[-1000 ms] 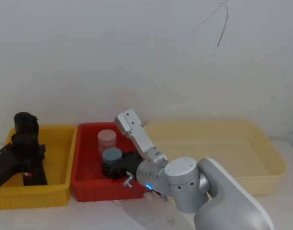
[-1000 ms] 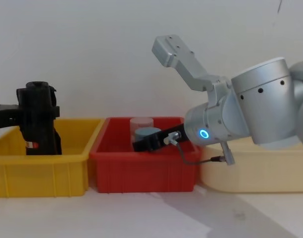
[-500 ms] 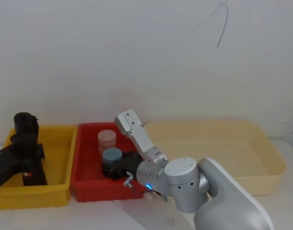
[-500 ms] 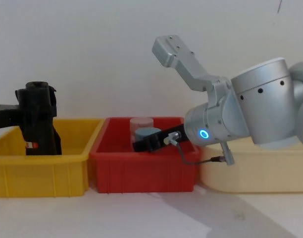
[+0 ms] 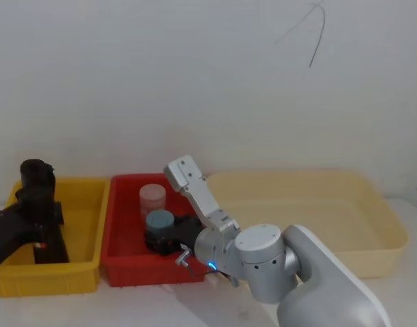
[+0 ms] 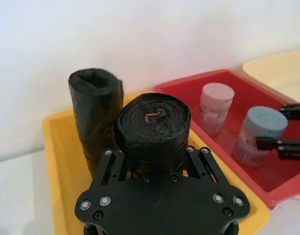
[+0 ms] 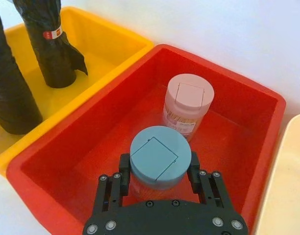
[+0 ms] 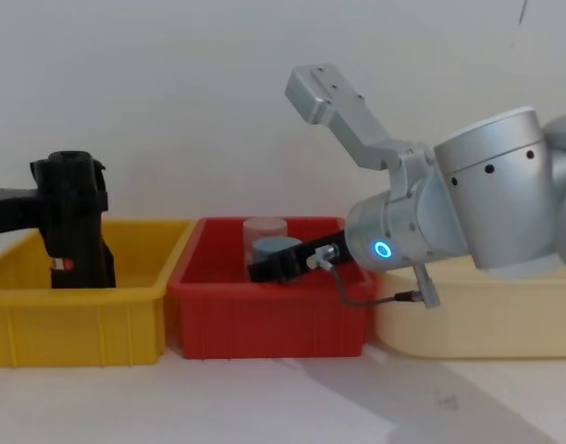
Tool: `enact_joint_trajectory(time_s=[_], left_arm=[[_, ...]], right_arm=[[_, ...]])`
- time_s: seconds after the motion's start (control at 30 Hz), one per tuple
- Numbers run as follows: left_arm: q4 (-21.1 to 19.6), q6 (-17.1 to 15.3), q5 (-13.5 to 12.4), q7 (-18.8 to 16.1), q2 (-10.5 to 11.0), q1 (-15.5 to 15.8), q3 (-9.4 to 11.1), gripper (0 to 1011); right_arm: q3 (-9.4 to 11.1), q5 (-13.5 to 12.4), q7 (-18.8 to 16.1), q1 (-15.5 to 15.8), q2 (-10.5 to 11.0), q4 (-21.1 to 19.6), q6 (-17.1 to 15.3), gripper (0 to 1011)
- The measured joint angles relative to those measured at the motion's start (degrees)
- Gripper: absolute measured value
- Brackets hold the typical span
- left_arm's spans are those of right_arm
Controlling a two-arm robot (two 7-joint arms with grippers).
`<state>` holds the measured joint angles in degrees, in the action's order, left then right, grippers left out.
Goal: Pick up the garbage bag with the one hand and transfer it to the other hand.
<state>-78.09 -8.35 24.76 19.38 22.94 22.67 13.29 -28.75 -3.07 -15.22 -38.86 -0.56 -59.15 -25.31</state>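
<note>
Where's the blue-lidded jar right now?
Head view, left of centre: the blue-lidded jar stands in the red bin, in front of the pink-lidded jar, gripped by the right gripper.

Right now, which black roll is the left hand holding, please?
The tightly wound garbage bag in the left hand; the hollow-topped roll stands free beside it.

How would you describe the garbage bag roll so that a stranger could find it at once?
Look in the yellow bin, the leftmost of three bins, beside the red bin where the right gripper rests. Two black rolls stand upright there; the garbage bag is the one held by the left gripper. Its top is tightly wound, while its neighbour's top is hollow.
</note>
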Motion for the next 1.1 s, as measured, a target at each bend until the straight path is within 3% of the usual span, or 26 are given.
enact_joint_trajectory(time_s=[0.33,0.67,0.9,1.1], left_arm=[[-3.4,0.3,0.0,0.2,-0.4,1.0,0.1,454],[-6.0,0.1,0.8,2.9,-1.3,5.9,1.9,454],[-3.3,1.0,1.5,6.0,-3.2,11.1,3.8,454],[1.5,2.3,1.9,8.6,-4.9,15.3,5.7,454]], right_arm=[[2.2,-1.3,-0.6,1.9,1.0,-6.3,-0.1,679],[6.1,-3.5,-0.1,3.4,2.4,-15.3,-0.1,678],[9.7,-4.5,2.1,3.9,3.3,-21.1,0.1,679],[11.9,-4.5,4.2,4.5,4.0,-24.0,0.5,678]])
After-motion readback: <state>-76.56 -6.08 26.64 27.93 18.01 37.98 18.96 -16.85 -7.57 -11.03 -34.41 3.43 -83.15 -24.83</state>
